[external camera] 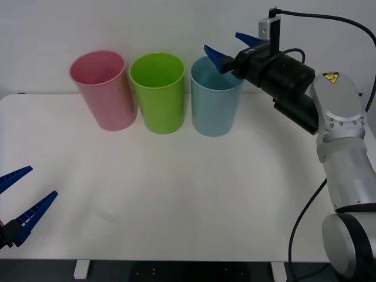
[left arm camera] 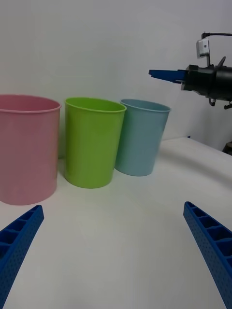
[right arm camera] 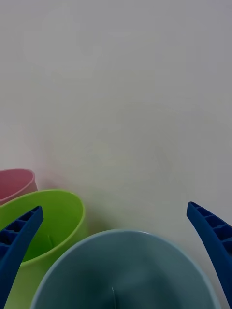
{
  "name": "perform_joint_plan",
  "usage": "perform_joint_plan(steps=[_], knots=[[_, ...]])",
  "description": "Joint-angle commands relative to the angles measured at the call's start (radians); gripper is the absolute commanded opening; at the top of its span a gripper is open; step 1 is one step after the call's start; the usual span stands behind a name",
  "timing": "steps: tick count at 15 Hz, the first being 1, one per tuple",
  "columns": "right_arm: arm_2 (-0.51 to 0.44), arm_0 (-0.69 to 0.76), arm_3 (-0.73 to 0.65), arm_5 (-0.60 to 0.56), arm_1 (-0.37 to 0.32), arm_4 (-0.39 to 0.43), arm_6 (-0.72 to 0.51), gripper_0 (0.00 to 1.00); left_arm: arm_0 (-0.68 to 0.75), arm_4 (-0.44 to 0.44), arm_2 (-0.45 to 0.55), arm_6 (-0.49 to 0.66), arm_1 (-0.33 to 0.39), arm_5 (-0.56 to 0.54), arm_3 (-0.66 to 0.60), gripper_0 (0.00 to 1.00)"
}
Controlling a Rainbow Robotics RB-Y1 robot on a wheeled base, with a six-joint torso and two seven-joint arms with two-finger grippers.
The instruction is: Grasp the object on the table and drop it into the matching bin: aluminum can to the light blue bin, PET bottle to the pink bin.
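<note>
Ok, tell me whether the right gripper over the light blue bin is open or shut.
Open. The right gripper hangs above the light blue bin, and its blue fingers stand wide apart with nothing between them.

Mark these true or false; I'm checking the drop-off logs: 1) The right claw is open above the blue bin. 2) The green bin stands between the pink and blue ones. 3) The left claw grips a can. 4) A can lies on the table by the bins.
1) True: the right claw is open above the blue bin.
2) True: the green bin stands between the pink bin and the blue one.
3) False: the left claw is open and holds nothing, low over the table's near edge.
4) False: no can lies on the table by the bins.
</note>
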Motion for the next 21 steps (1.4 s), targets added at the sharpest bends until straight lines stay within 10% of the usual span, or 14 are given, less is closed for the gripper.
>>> perform_joint_plan(steps=[1,14,21], knots=[[0.026,0.087,-0.105,-0.003,-0.03,-0.037,-0.011,1.0,0.0,0.0,0.0,0.0,0.0,0.0,0.0,1.0],[0.06,0.475,-0.432,-0.053,-0.246,-0.278,0.019,1.0,0.0,0.0,0.0,0.0,0.0,0.0,0.0,1.0],[-0.107,0.632,-0.442,-0.294,-0.262,-0.305,0.256,1.0,0.0,0.0,0.0,0.0,0.0,0.0,0.0,1.0]])
